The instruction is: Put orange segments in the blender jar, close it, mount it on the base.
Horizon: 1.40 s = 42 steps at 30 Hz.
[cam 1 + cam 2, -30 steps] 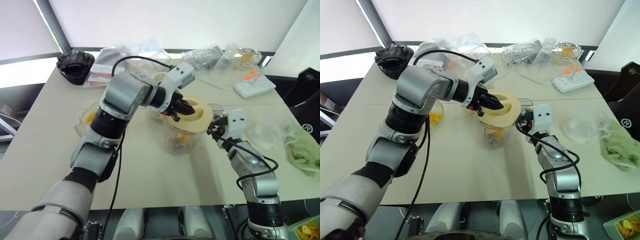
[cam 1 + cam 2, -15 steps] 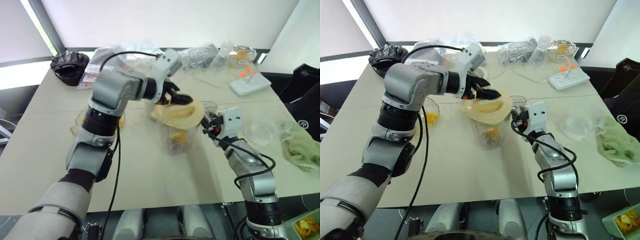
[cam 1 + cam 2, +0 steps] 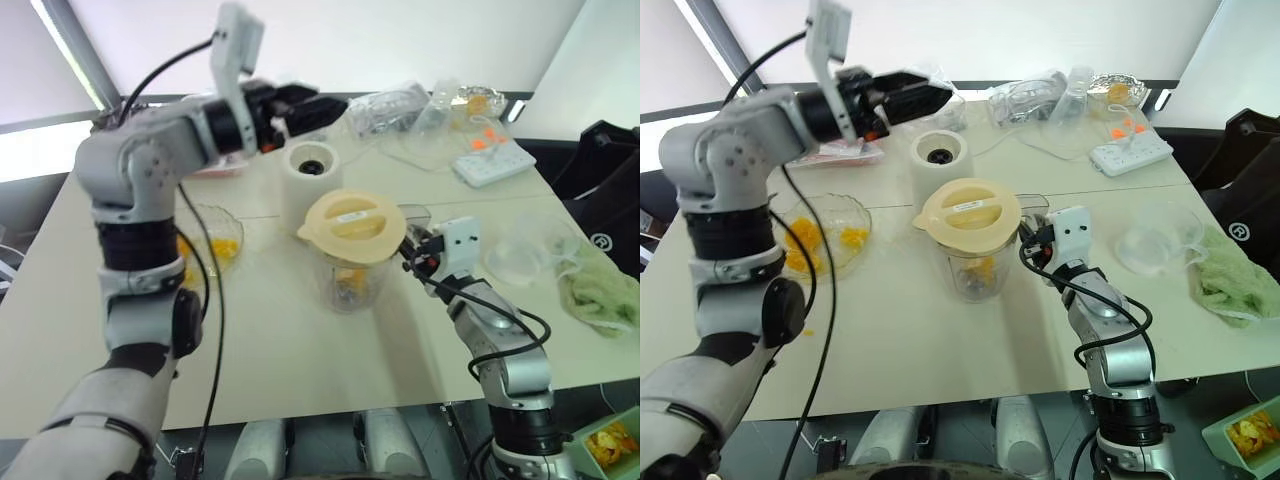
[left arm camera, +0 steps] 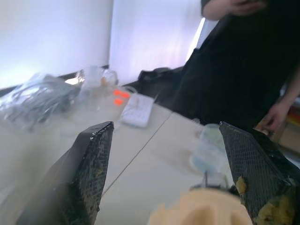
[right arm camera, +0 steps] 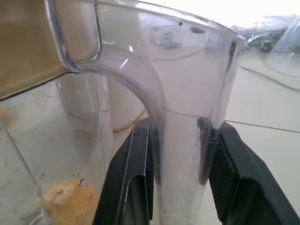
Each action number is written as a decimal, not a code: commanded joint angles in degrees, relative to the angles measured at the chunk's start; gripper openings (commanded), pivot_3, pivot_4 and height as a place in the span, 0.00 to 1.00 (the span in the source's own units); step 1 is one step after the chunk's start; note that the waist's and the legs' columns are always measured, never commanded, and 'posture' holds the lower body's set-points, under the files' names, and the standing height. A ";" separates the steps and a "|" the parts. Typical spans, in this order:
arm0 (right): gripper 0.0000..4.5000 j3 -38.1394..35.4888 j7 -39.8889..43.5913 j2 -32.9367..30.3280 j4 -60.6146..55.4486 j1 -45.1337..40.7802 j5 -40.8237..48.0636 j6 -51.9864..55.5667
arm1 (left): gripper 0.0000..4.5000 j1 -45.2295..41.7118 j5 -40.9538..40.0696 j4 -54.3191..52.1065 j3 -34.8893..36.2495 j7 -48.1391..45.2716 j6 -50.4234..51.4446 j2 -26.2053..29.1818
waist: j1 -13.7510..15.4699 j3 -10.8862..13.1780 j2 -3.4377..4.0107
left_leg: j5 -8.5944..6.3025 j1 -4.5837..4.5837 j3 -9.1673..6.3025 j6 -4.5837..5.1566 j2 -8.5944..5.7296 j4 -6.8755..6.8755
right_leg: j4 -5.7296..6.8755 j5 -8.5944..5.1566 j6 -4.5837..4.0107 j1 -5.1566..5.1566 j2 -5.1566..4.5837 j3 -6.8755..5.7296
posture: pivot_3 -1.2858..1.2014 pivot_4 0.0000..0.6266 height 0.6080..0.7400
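Right eye view: blender jar [image 3: 975,262] (lid [image 3: 968,210] on); right gripper [image 5: 180,154] clamps its handle [image 5: 180,136]; left gripper [image 3: 930,97], fingers spread and empty, above the far base [image 3: 938,160].

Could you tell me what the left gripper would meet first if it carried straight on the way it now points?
Probably nothing on the table: the open left gripper aims above the clutter, roughly toward a standing person, though depth is unclear.

Silver-grey jointed arms are trailing black cables; black mesh-textured fingers [image 4: 89,173] are showing what look like yellow pulp flecks.
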 commanded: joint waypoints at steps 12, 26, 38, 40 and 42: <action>0.21 -15.29 -2.73 -9.51 -1.26 -21.40 9.94 15.66 | 0.83 44.70 -8.44 -30.26 6.98 -2.62 -7.57 13.09 | 0.64 0.12 -0.15 | 0.16 0.02 0.08 -0.25 0.08 -0.40 | -0.04 -0.08 -0.31 -0.17 -0.14 0.11 | 0.52 0.24 1.00; 0.21 -5.41 -4.79 -9.59 44.25 -65.39 -0.22 5.52 | 0.83 54.59 0.36 -32.74 -3.60 10.53 -22.72 3.97 | -0.33 0.13 -0.12 | 0.19 -0.03 0.26 -0.27 0.10 -0.65 | -0.12 0.06 -0.35 -0.30 0.02 -0.01 | 0.52 0.24 1.00; 0.21 -4.67 -4.11 0.27 61.60 -73.33 -1.40 -6.46 | 0.83 59.05 4.11 -34.84 -6.85 17.48 -26.02 1.52 | -0.94 0.14 -0.11 | 0.22 -0.63 0.07 -0.32 0.07 -0.53 | -0.04 0.09 -0.33 -0.85 -0.08 -0.03 | 0.52 0.24 1.00; 0.21 -4.77 -3.98 1.35 63.39 -72.60 -1.43 -7.91 | 0.83 59.47 4.48 -35.06 -7.36 17.58 -26.39 1.61 | -0.96 0.14 -0.11 | 0.22 -0.66 0.07 -0.32 0.06 -0.54 | 0.00 0.09 -0.33 -0.92 -0.07 -0.03 | 0.52 0.24 1.00; 0.21 -5.02 -3.58 2.24 65.77 -72.19 -1.34 -9.70 | 0.83 59.58 4.85 -34.97 -7.38 17.96 -26.46 1.82 | -1.12 0.14 -0.11 | 0.23 -0.65 0.07 -0.34 0.06 -0.55 | 0.01 0.10 -0.34 -0.94 -0.04 -0.03 | 0.52 0.24 1.00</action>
